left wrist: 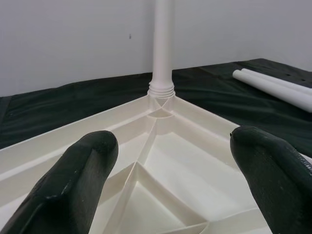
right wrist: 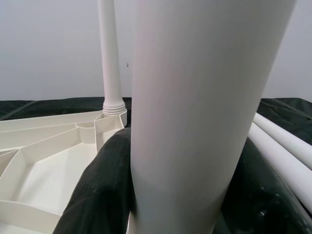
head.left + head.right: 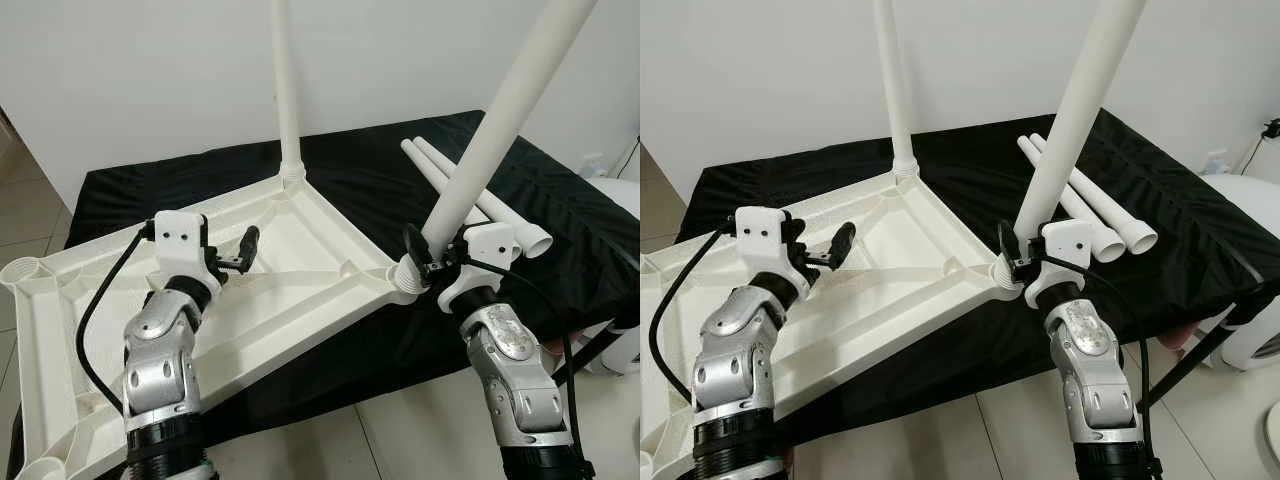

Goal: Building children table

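At corner socket [image 3: 402, 277]: right tool [image 3: 428, 262] clamps leg [image 3: 490, 140] (seated); left tool [image 3: 235, 255] agape, empty.

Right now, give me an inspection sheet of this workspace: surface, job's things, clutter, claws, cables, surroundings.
Surface: black-covered table.
Job's things: white tabletop lies upside down, overhanging the left edge; one leg stands upright in its far corner; a second leg leans tilted at the near right corner socket; two spare legs lie side by side on the cloth.
Clutter: nothing seen.
Claws: right claw shut on the second leg just above the socket; left claw open over the tabletop's underside, holding nothing.
Cables: black cable loops from each wrist.
Surroundings: white wall behind, tiled floor, white object at right.
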Controlling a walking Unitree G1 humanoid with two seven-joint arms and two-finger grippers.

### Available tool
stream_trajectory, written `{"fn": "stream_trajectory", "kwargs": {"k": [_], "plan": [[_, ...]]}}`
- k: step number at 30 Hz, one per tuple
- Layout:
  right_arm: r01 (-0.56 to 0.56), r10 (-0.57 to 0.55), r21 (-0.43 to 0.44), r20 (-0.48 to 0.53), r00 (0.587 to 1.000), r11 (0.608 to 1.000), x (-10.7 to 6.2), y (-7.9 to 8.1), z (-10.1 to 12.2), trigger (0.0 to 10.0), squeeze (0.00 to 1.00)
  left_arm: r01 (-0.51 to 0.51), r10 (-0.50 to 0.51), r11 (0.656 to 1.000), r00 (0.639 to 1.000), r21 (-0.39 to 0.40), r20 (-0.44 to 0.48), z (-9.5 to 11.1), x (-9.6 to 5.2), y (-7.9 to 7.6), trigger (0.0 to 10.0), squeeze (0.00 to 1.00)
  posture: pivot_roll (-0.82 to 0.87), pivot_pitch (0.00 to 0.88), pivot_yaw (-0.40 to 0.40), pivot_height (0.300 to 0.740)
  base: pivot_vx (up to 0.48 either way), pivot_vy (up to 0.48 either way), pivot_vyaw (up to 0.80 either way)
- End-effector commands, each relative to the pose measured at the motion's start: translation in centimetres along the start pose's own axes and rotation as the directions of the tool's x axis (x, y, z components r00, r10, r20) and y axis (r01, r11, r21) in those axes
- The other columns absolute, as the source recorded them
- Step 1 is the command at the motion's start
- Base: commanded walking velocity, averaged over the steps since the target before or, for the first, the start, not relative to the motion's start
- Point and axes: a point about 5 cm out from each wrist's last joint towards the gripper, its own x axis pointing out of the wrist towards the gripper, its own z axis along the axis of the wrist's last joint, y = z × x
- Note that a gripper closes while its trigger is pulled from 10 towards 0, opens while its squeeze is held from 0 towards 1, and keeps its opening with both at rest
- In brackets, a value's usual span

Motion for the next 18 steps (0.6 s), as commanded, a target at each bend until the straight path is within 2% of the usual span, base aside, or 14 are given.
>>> {"fn": "stream_trajectory", "kwargs": {"k": [1, 6, 8, 10, 18], "plan": [[0.001, 0.000, -0.010, 0.025, 1.000, 1.000, 0.1, -0.1, 0.4, 10.0, 0.00, -0.382, 0.381, 0.922, 0.924, -0.057, -0.026, -0.4, -0.5, 1.5, 10.0, 0.00, -0.09, 0.029, 0.066, 0.740, 0.000, 0.000, 0.00], [0.000, 0.001, -0.011, 0.027, 1.000, 1.000, 0.2, 0.0, 0.5, 10.0, 0.00, -0.346, 0.346, 0.937, 0.938, -0.046, -0.021, -0.2, -0.3, 1.1, 10.0, 0.00, -0.09, 0.029, 0.067, 0.740, 0.000, 0.000, 0.00], [-0.001, 0.001, -0.011, 0.027, 1.000, 1.000, 0.2, 0.0, 0.5, 10.0, 0.00, -0.238, 0.238, 0.971, 0.971, -0.024, 0.001, -0.1, -0.2, 0.2, 10.0, 0.00, -0.09, 0.029, 0.065, 0.740, 0.000, 0.000, 0.00], [0.000, 0.000, -0.011, 0.027, 1.000, 1.000, 0.1, -0.1, 0.5, 10.0, 0.00, -0.163, 0.163, 0.987, 0.987, 0.003, 0.003, -0.4, -0.2, -0.4, 10.0, 0.00, -0.09, 0.029, 0.064, 0.740, 0.000, 0.000, 0.00], [0.005, -0.004, -0.018, 0.029, 1.000, 1.000, 0.0, -0.3, 0.6, 10.0, 0.00, -0.119, 0.120, 0.992, 0.993, 0.033, -0.024, -1.8, -1.1, -0.7, 10.0, 0.00, -0.10, 0.032, 0.068, 0.740, 0.000, 0.000, 0.00]]}}
